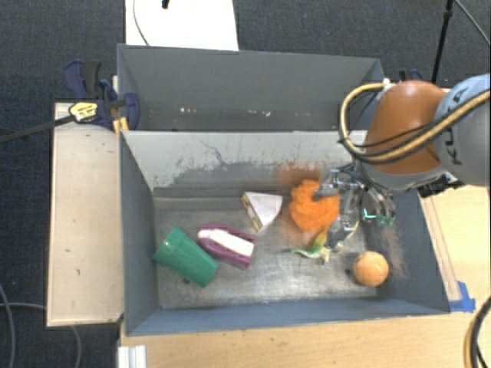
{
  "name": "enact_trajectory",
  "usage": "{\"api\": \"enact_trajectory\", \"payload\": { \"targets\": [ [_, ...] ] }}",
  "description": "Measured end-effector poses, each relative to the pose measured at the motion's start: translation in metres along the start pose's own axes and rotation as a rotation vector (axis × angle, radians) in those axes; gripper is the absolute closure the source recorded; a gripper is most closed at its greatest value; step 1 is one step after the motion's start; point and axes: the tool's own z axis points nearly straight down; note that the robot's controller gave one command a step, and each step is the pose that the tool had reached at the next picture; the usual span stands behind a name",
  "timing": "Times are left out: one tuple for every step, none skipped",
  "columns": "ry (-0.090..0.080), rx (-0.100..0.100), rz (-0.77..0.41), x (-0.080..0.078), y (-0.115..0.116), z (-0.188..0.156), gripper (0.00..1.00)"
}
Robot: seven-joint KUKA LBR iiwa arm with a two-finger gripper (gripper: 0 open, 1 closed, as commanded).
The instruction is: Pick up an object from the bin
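My gripper (347,209) is low in the right part of the bin, just right of a fuzzy orange lump (309,205) and touching or nearly touching its edge. Directly below the gripper lies a small green and yellow piece (313,250). A tan-orange ball (371,268) rests on the floor to the lower right of the gripper, apart from it. Nothing is visibly held.
Left of the orange lump lies a white wedge (261,207). Further left are a purple and white object (228,246) and a green cup on its side (184,257). The arm with its orange cover hangs over the bin's right wall.
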Motion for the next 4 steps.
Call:
{"api": "enact_trajectory", "payload": {
  "targets": [
    [-0.007,0.001,-0.001,-0.002,0.0,-0.004,0.0],
    [-0.008,0.001,0.018,-0.003,0.0,0.0,0.0],
    [-0.013,-0.002,0.329,-0.01,0.013,0.028,0.0],
    [-0.054,-0.006,0.103,-0.006,-0.006,0.052,1.0]
  ]
}}
